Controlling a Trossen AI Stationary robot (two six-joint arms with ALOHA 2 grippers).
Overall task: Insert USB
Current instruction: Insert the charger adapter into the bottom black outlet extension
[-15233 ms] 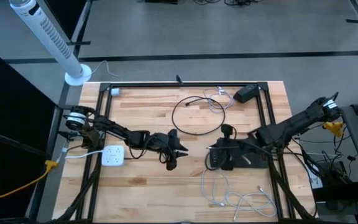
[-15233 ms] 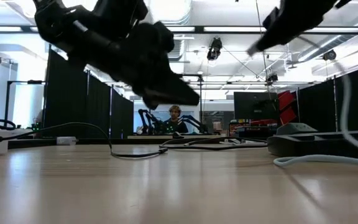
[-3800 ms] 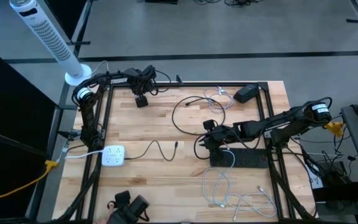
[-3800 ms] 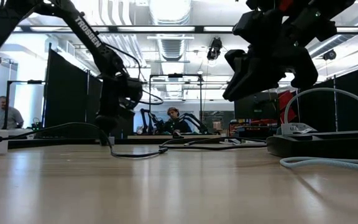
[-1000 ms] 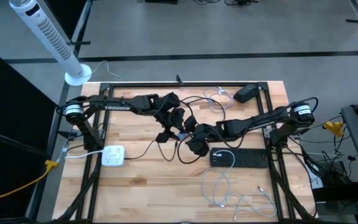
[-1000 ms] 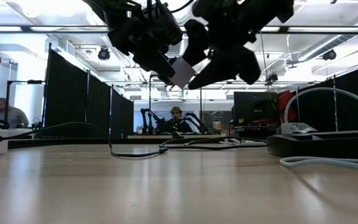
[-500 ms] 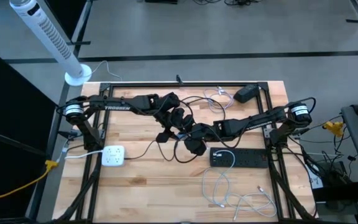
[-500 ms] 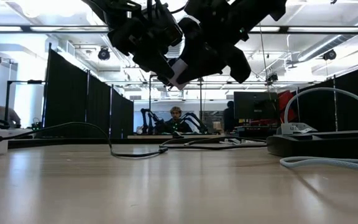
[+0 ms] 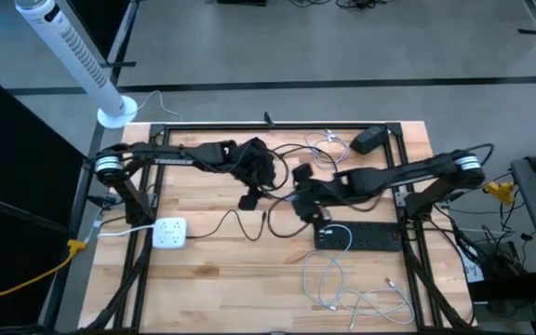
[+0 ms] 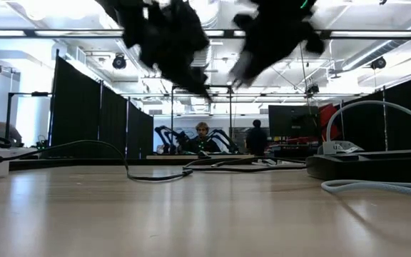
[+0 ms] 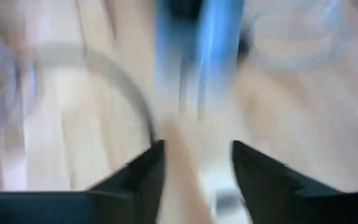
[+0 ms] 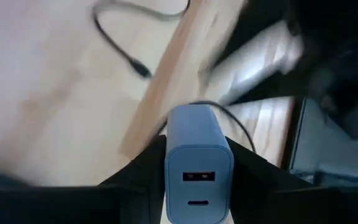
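Observation:
A pale blue USB charger block (image 12: 197, 165) sits between the fingers of my right gripper (image 12: 197, 146), its two ports facing the wrist camera. In the high view that gripper (image 9: 303, 207) hovers above the table's middle. My left gripper (image 9: 249, 198) is just left of it. Its fingers stand apart (image 11: 194, 149) with nothing between them. A black USB cable (image 9: 235, 221) lies on the wood. Its free plug (image 12: 143, 71) rests on the table and its other end runs to a white power hub (image 9: 168, 233). My right gripper pinches the charger block by its two narrow sides (image 12: 168, 168) between its two fingers. The ported end points back along the fingers toward the wrist. The block is lifted clear of the table.
A black power strip (image 9: 361, 237) with a white cable plugged in lies right of the grippers. A black cable loop (image 9: 296, 172), a black adapter (image 9: 370, 140) and loose white cables (image 9: 361, 298) also lie on the table. A black metal frame (image 9: 277, 125) rims it.
My right gripper has shut on the charger block and moved level over the table, rolling as it went. The block, which stood between both grippers, has gone with it, away from my left gripper. My left gripper shifted, rose a little and turned at the wrist.

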